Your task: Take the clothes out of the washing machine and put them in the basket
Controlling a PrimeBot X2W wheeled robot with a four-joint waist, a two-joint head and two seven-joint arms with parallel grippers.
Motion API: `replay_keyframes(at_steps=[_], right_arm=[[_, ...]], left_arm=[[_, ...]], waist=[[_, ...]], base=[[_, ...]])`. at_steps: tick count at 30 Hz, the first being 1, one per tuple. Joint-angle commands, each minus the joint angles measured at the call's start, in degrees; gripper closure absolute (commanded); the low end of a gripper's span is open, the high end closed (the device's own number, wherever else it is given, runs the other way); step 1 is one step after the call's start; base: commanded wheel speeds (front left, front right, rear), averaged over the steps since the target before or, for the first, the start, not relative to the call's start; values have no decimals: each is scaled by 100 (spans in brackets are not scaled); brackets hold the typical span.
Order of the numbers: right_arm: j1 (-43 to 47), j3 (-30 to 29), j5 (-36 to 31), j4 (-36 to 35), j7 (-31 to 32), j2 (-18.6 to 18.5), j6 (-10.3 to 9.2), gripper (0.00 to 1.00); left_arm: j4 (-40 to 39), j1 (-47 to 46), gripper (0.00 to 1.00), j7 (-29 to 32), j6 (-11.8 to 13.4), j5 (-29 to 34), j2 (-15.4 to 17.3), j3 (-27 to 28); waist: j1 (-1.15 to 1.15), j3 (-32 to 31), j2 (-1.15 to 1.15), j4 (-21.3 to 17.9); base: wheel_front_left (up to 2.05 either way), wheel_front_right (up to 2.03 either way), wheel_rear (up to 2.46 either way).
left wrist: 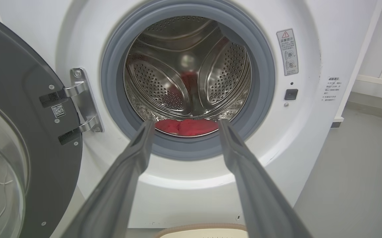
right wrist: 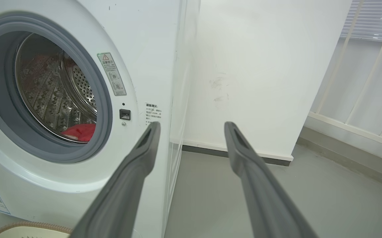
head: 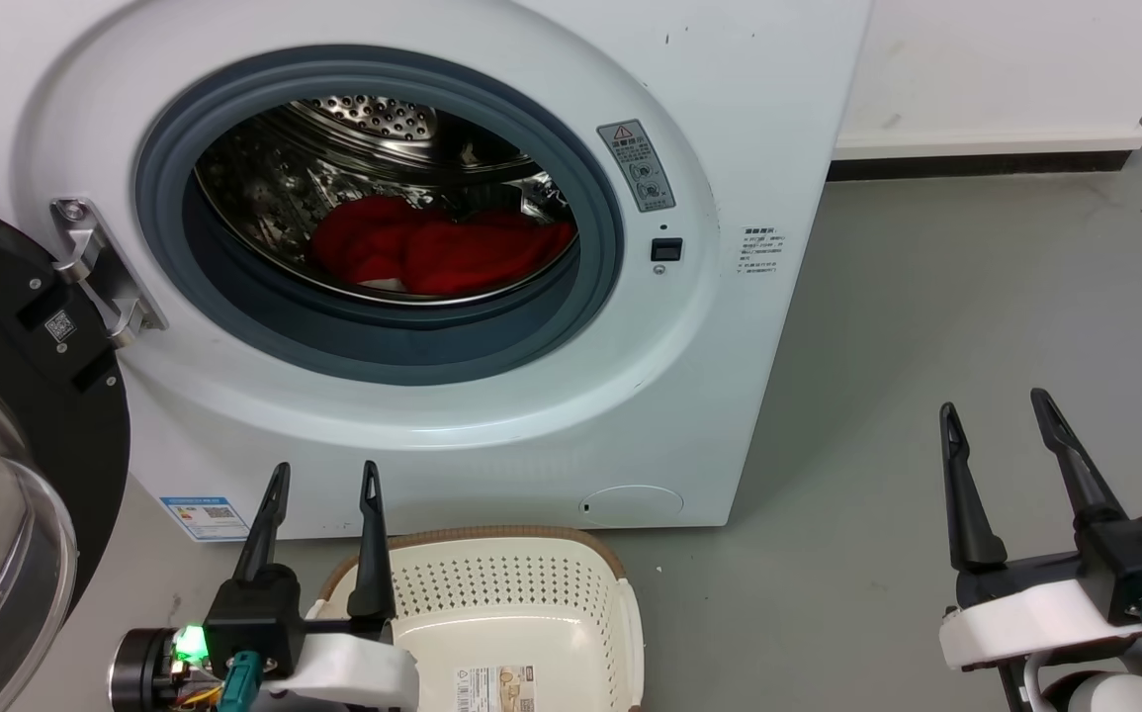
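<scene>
My left tool (head: 325, 465) spread and empty near the cream perforated plastic basket (head: 491, 535), I should reach deep into the large white washing machine (head: 748, 89) and pinch the soft red clothes (head: 432, 252) lying low in its steel drum (head: 264, 178).

The seal (head: 383, 336) hides the clothes' (head: 432, 252) lower part; the basket (head: 531, 583) and door (head: 27, 326) are cut off by the head view's edges.
</scene>
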Motion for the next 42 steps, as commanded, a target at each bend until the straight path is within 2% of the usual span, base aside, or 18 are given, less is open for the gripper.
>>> replay_keyframes(at_steps=[1, 6, 11, 17, 23, 26, 33, 42], right_arm=[[8, 20, -126, -78, -54, -21, -3, 0], [28, -18, -143, -88, -110, -22, -3, 0], [75, -16, 184, 243, -165, -20, -4, 0], [16, -124, 285, 482, -232, -16, -4, 0], [-13, -167, 185, 551, -294, -16, -4, 0], [-10, -161, 73, 560, -322, -15, -4, 0], [-32, -166, 101, 559, -339, -16, -4, 0], [-123, -238, 262, 606, -338, -15, -4, 0]], left_arm=[[-58, -4, 0, -55, 63, 104, 47, -31], [-169, -63, 0, -114, 198, 183, 126, -156], [-318, 4, 0, -166, 104, 176, 65, -61], [-215, 149, 0, -226, -393, 152, -131, 197], [-142, 246, 0, -294, -1135, 320, -417, 504], [-115, 321, 0, -315, -1400, 475, -531, 698], [-73, 319, 0, -336, -1782, 681, -742, 1060], [-110, 237, 0, -336, -1990, 791, -831, 1247]], waist=[[0, 7, 0, -3], [0, 37, 0, -14], [0, 43, 0, -24], [0, 50, 0, -37], [0, 60, 0, -39], [0, 54, 0, -43], [0, 52, 0, -75], [0, 200, 0, -135]], base=[[0, 0, 0], [0, 0, 0], [0, 0, 0], [0, 0, 0], [0, 0, 0], [0, 0, 0], [0, 0, 0], [0, 0, 0]])
